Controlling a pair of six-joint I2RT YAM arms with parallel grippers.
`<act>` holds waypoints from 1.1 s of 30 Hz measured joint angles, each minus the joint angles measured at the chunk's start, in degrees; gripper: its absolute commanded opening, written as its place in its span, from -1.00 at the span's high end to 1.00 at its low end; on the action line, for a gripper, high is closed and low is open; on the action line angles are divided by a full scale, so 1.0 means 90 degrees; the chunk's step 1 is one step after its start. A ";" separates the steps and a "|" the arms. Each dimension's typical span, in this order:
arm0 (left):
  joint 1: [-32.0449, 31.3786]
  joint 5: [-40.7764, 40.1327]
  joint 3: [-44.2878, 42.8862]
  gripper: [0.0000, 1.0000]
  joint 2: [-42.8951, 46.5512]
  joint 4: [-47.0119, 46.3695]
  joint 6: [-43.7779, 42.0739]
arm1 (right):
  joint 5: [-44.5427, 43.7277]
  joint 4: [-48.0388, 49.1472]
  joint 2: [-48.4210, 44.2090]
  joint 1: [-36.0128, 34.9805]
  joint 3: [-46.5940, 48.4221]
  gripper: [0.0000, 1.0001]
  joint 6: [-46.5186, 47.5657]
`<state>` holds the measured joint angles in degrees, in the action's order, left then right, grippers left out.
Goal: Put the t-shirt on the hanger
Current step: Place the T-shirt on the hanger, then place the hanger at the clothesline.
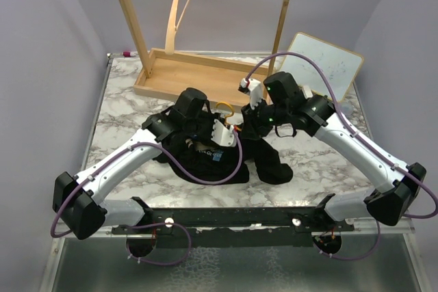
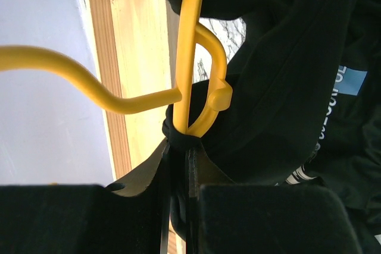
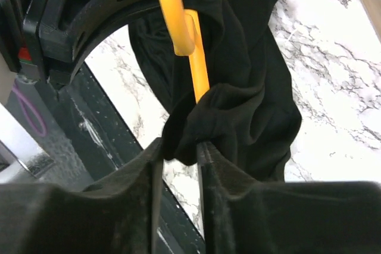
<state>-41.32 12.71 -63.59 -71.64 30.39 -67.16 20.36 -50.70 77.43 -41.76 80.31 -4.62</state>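
Now, left end effector [image 2: 178,162] is pinched on a fold of shirt [image 2: 286,87], w/ the hanger [image 2: 191,57] bar running down into that fold. Right end effector [image 3: 178,150] is opening at the black cloth, pinching neither cloth nor bar. Both meet mid-desk [image 1: 123,124]; rest of shirt lies heaped there, hanger hook poking up btwn the wrists.

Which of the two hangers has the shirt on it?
The yellow hanger, with the black t-shirt bunched around it. The pale wooden hanger hangs bare on the rack behind.
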 measured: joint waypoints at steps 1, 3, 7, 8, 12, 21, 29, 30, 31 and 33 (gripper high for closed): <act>0.0000 0.0002 -0.0017 1.00 -0.0019 0.0000 0.0041 | -0.0029 0.0029 -0.0010 -0.0005 -0.0019 0.22 0.0015; 0.0000 0.0019 -0.0053 1.00 -0.0044 0.0002 0.0136 | -0.0189 0.0075 -0.0044 -0.0012 -0.0039 -0.04 -0.0005; 0.0000 0.0092 -0.0066 1.00 -0.0046 -0.0002 0.0294 | -0.0578 0.0119 -0.0223 -0.0017 -0.0036 -0.11 -0.0005; 0.0000 0.0104 -0.0066 1.00 -0.0046 0.0000 0.0335 | -0.0712 0.0121 -0.0301 -0.0017 -0.0036 -0.11 -0.0002; 0.0000 0.0146 -0.0068 1.00 -0.0046 0.0015 0.0454 | -0.1134 0.0112 -0.0641 -0.0007 -0.0036 -0.11 0.0002; 0.0000 0.0262 -0.0219 1.00 -0.0061 0.0070 0.0794 | -0.1350 0.0058 -0.1469 0.0056 -0.0631 -0.04 0.0219; 0.0000 0.0420 -0.0352 1.00 -0.0063 0.0097 0.0937 | -0.1348 0.0022 -0.1564 0.0056 -0.1149 0.08 0.0486; 0.0000 0.0435 -0.0357 1.00 -0.0063 0.0102 0.0940 | -0.1345 0.0036 -0.1554 0.0056 -0.1156 0.18 0.0525; 0.0000 0.0447 -0.0359 1.00 -0.0063 0.0109 0.0942 | -0.1345 0.0061 -0.1542 0.0056 -0.1161 0.35 0.0556; 0.0000 0.0474 -0.0359 1.00 -0.0063 0.0112 0.0945 | -0.1336 0.0141 -0.1513 0.0056 -0.1183 0.81 0.0605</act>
<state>-41.32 16.97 -66.83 -72.20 31.40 -58.65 8.34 -49.43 63.81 -41.25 69.67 0.82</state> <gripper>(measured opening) 0.104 0.409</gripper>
